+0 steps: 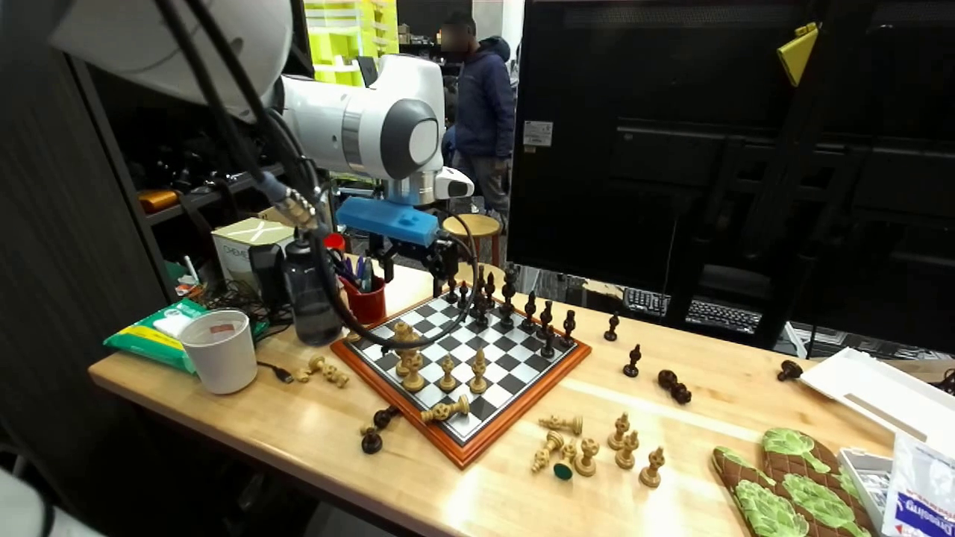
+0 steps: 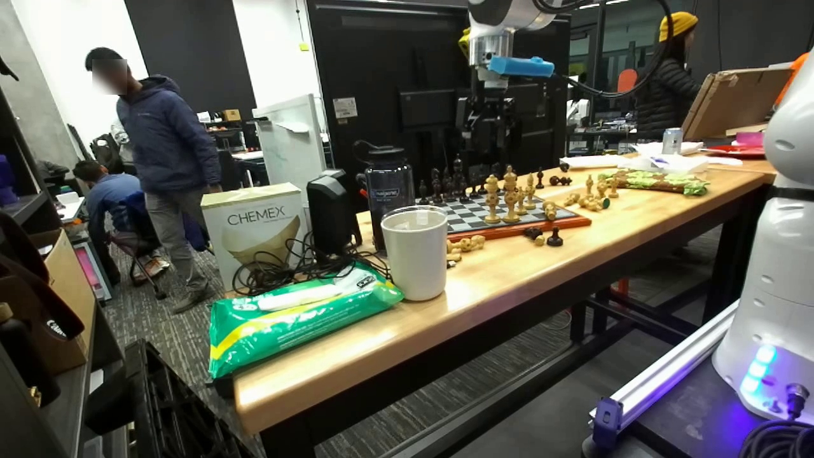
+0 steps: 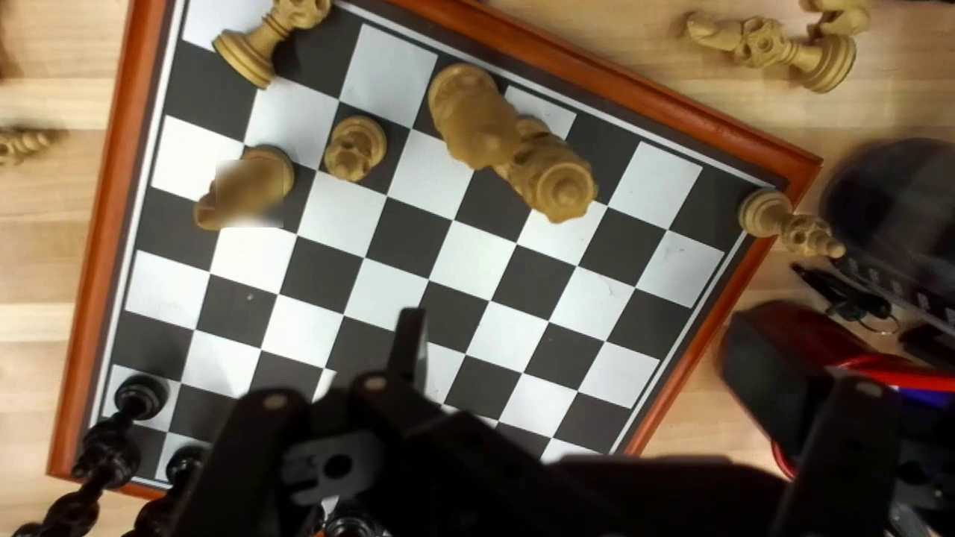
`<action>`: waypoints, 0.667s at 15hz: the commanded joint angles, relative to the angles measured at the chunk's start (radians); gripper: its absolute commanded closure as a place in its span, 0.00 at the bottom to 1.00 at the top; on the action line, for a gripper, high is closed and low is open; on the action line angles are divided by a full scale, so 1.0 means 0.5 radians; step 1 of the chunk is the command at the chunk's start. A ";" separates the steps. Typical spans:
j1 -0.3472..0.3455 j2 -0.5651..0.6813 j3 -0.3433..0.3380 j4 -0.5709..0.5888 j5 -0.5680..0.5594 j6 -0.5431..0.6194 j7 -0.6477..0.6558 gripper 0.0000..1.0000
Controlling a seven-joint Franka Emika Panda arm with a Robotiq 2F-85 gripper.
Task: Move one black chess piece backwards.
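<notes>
Several black chess pieces [image 1: 507, 300] stand along the far edge of the checkered board [image 1: 522, 405]; they also show in an exterior view [image 2: 458, 177]. One black pawn [image 1: 548, 343] stands in front of the others near a side rim. In the wrist view, black pieces [image 3: 112, 456] show at the lower left, partly cut off and hidden by the gripper. My gripper [image 1: 412, 283] is open and empty, above the board's side near the red pen cup. In the wrist view its fingers [image 3: 586, 350] are wide apart over bare squares.
Light pieces [image 1: 478, 371] stand or lie on the board's near part. Loose light pieces [image 1: 586, 456] and black pieces [image 1: 632, 361] lie around it. A red pen cup [image 1: 365, 304], dark bottle [image 1: 312, 298] and white cup [image 1: 220, 356] stand beside the board. A black panel [image 1: 597, 201] rises behind.
</notes>
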 commanded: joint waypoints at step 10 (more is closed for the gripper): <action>-0.078 0.578 -0.101 0.435 -0.014 -0.016 -0.118 0.00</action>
